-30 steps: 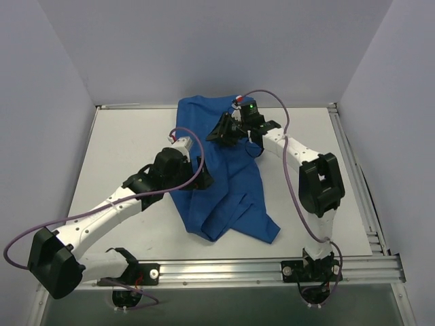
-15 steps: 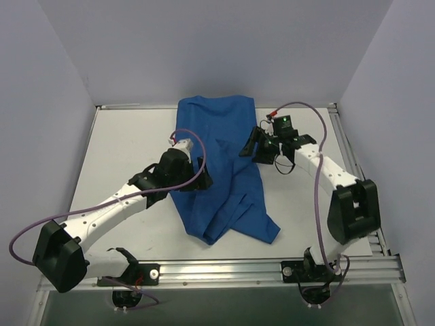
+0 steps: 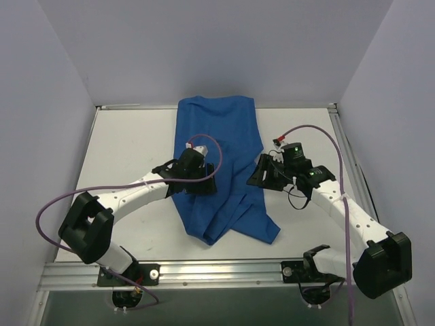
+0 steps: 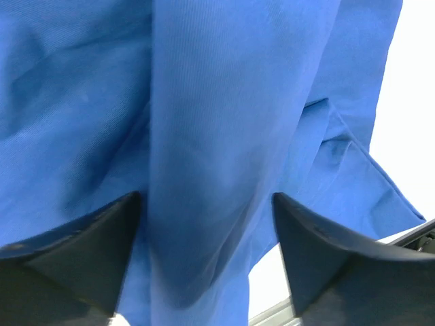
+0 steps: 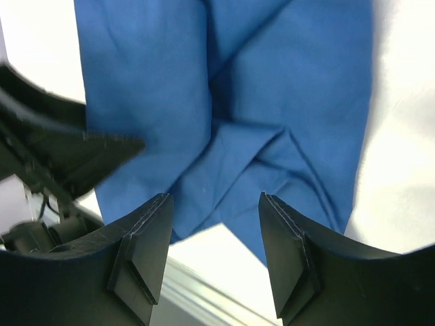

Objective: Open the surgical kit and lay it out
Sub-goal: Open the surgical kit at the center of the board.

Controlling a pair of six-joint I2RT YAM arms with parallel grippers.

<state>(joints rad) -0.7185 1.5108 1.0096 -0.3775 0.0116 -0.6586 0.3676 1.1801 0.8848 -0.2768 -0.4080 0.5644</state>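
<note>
The surgical kit shows only as a royal-blue cloth wrap point(image 3: 224, 136), lying as a long rumpled strip from the back wall toward the front of the white table point(image 3: 129, 142). My left gripper point(image 3: 204, 183) hovers over the strip's left-middle. It is open, and in the left wrist view a raised fold of the cloth point(image 4: 224, 102) runs between the fingers of the left gripper point(image 4: 206, 198). My right gripper point(image 3: 262, 175) stands open at the cloth's right edge. The right wrist view has the right gripper point(image 5: 214, 197) above the cloth's point(image 5: 272, 102) crumpled front end, holding nothing.
Grey walls close in the back and both sides. An aluminium rail point(image 3: 224, 272) runs along the front edge, and another one point(image 3: 353, 163) along the right. The left arm's black gripper point(image 5: 68, 149) shows at the left of the right wrist view.
My right arm let go at the cloth's back end and swung forward to its right edge, jaws now open. The left gripper came down lower over the cloth. The back flap now lies flat.
</note>
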